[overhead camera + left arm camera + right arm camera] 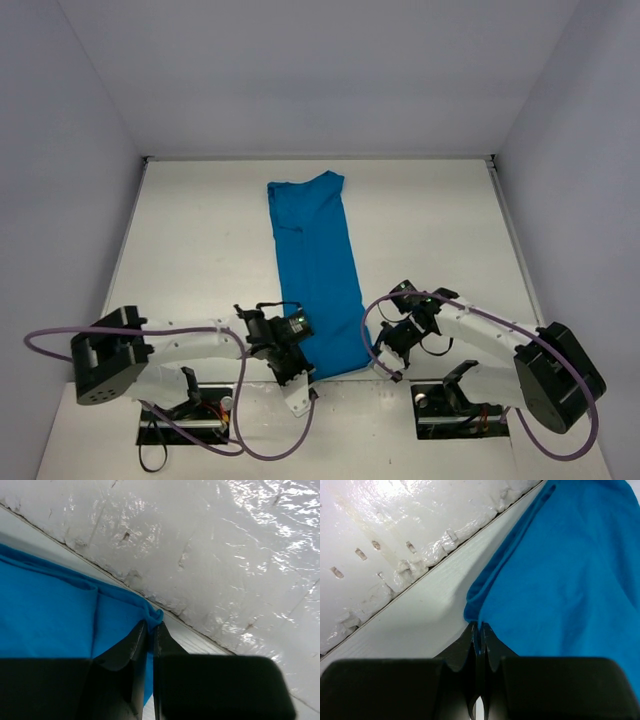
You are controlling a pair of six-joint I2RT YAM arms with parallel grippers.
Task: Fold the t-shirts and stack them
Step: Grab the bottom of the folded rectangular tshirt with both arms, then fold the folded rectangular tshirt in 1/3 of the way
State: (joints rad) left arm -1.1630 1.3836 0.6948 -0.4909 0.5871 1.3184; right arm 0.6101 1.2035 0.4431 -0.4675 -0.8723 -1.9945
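The teal-blue t-shirt (315,265) lies on the table (200,250) folded into a long narrow strip that runs from the far middle towards the near edge. My left gripper (303,378) is shut on the strip's near left corner; in the left wrist view the cloth (45,615) bunches between the fingertips (151,626). My right gripper (377,362) is shut on the near right corner; in the right wrist view the cloth (560,575) runs into the closed jaws (480,626).
White walls enclose the table on the left, far and right sides. Both arm bases (190,410) (455,405) and their purple cables (60,335) sit along the near edge.
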